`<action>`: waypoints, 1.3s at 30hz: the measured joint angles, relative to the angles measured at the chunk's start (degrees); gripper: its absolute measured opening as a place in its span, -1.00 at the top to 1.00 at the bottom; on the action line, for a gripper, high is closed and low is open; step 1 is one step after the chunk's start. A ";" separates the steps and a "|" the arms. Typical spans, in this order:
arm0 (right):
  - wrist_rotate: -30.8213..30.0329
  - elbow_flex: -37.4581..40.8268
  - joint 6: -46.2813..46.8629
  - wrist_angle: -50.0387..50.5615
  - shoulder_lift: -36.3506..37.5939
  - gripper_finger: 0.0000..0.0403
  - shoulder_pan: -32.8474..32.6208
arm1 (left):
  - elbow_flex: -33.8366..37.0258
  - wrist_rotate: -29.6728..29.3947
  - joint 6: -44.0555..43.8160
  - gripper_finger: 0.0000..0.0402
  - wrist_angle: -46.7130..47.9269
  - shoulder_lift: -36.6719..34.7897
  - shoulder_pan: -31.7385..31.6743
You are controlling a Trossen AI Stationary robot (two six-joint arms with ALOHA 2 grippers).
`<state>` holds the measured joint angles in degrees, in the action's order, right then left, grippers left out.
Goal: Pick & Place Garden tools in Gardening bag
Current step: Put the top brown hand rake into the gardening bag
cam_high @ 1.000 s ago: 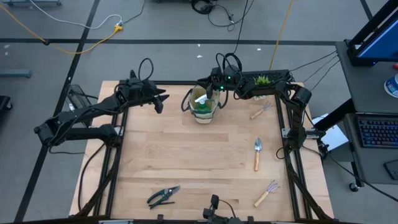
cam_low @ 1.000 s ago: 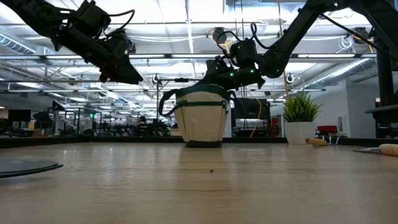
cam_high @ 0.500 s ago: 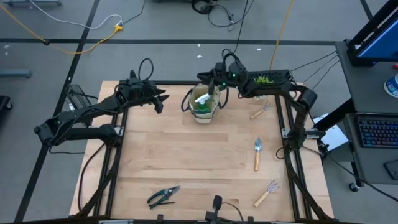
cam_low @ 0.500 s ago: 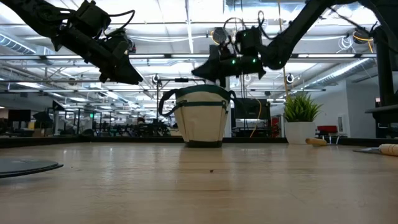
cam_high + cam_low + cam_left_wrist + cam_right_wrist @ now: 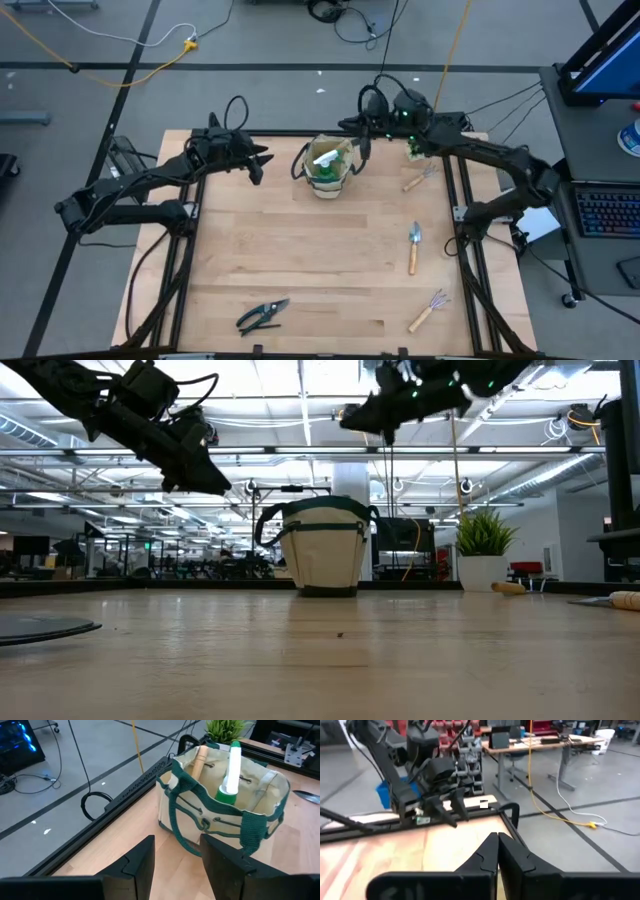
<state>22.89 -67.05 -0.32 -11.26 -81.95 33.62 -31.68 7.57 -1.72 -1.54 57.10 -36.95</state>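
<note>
Since the earlier frames: right gripper (image 5: 352, 124) lifted clear of the gardening bag (image 5: 327, 166), swung to the right, and closed its fingers (image 5: 492, 851) tip to tip on nothing. Left gripper (image 5: 262, 157) unchanged, hanging off to the bag's left with its two dark fingers (image 5: 145, 860) part-way apart and empty.

One bag: small, round, beige fabric, trimmed in dark green webbing with loop handles, standing upright near the far middle of the wooden table (image 5: 300, 250). Inside, two items poking up: one green spray bottle (image 5: 229, 777) with a long white nozzle, smooth plastic, and one rounded pale wooden handle (image 5: 199, 761) leaning beside it; the tool's head hidden in the bag.

Still out on the table, four tools. One pair of pruning shears (image 5: 262, 315), dark handles, metal blades, lying near the front left. One trowel (image 5: 414, 246), wooden handle, pointed metal blade, lying at the right, well apart from the bag. One hand rake (image 5: 428, 310), wooden handle, splayed metal prongs, near the front right. One more wooden-handled tool (image 5: 417, 179) at the far right, just beside the right arm; head too small to tell.

One potted plant (image 5: 484, 555): spiky green leaves in a plain white pot, at the far right corner.

Two dark arms, jointed, with cables looped over them.
</note>
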 joint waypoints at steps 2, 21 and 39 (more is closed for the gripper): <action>-2.79 0.00 -1.43 4.61 3.12 1.00 -1.52 | 0.00 0.02 -0.33 0.20 -0.19 0.00 0.40; -31.56 -0.01 5.34 43.35 20.01 1.00 -17.12 | 0.00 -0.11 -3.68 0.20 -0.76 -1.01 4.59; -34.85 -0.02 16.71 71.96 19.75 1.00 -18.00 | 0.00 -2.14 -4.84 0.20 0.05 -1.01 6.77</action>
<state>-11.96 -67.07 16.40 60.70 -62.20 15.62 -31.68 5.43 -6.56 -1.50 56.10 -30.17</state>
